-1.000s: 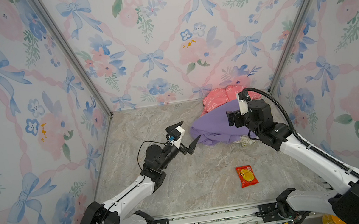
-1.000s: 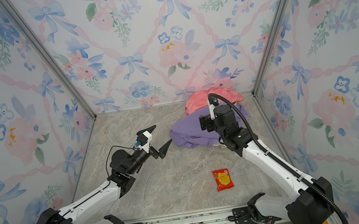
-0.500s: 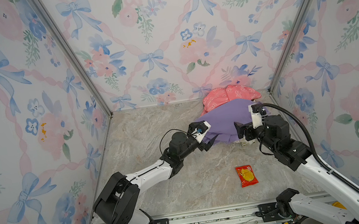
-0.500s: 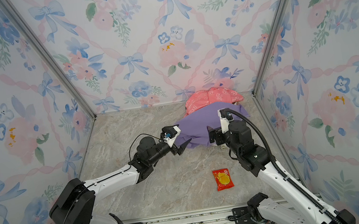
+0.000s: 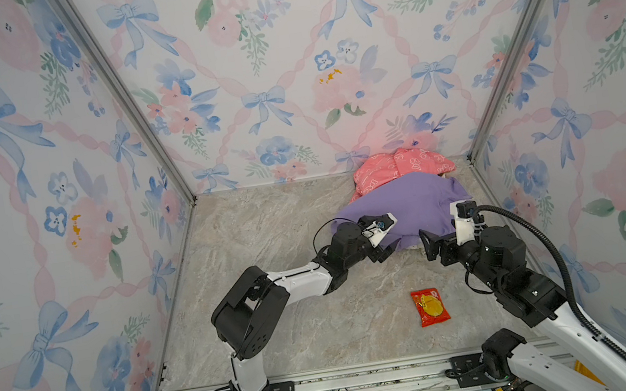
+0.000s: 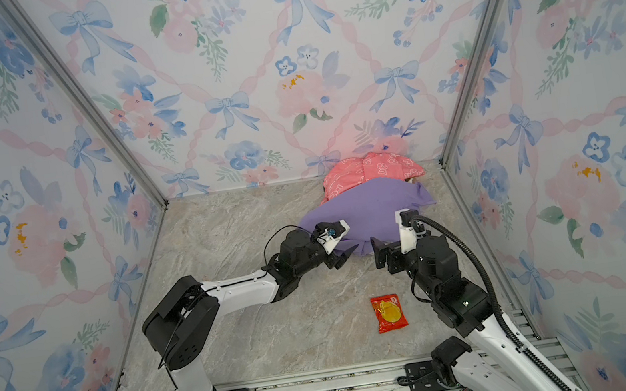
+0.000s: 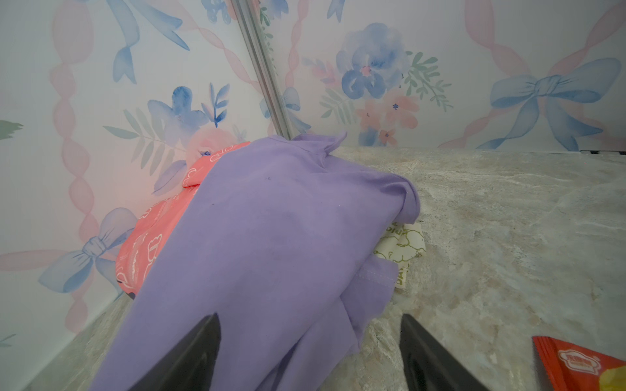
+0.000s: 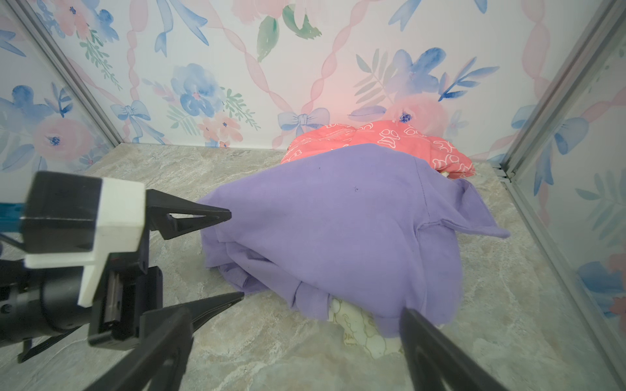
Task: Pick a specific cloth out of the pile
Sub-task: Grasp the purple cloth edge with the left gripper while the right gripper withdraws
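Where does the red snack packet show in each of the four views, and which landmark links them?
In a top view: red snack packet on the floor, apart from the purple cloth.
In a top view: likewise, on open floor.
Left wrist: cut by the picture's edge, apart from the purple cloth.
Right wrist: not in it.
Shared landmark: the purple cloth.
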`<state>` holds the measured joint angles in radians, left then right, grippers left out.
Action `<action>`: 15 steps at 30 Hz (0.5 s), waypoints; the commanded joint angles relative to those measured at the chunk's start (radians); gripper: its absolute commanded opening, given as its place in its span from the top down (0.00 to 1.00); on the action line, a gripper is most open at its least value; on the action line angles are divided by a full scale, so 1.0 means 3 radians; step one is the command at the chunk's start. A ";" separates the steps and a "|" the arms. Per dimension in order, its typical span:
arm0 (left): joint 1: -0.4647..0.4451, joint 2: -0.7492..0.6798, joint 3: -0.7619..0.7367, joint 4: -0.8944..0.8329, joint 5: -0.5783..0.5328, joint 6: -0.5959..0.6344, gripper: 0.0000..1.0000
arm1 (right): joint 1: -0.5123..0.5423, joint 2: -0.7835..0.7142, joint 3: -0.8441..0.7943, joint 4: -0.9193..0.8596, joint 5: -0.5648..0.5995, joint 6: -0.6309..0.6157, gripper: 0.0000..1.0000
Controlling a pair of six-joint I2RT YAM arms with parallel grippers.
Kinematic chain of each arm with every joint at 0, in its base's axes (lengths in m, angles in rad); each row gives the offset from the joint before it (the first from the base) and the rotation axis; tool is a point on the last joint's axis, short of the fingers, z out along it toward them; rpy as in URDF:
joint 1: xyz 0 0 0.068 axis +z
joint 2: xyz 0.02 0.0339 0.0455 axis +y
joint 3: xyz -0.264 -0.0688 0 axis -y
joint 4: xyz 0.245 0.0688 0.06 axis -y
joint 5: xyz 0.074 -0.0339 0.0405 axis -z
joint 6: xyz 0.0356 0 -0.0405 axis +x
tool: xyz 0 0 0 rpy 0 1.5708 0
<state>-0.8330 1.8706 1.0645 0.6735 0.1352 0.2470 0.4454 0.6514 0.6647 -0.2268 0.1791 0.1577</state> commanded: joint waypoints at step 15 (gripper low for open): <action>-0.0020 0.0747 0.0716 -0.0199 -0.0102 -0.0567 0.26 | -0.0033 0.0012 -0.0078 -0.0060 0.0057 0.0082 0.03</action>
<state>-0.8330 2.0605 1.2419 0.6296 0.1009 0.1265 0.4438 0.6567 0.6518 -0.2329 0.1875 0.1688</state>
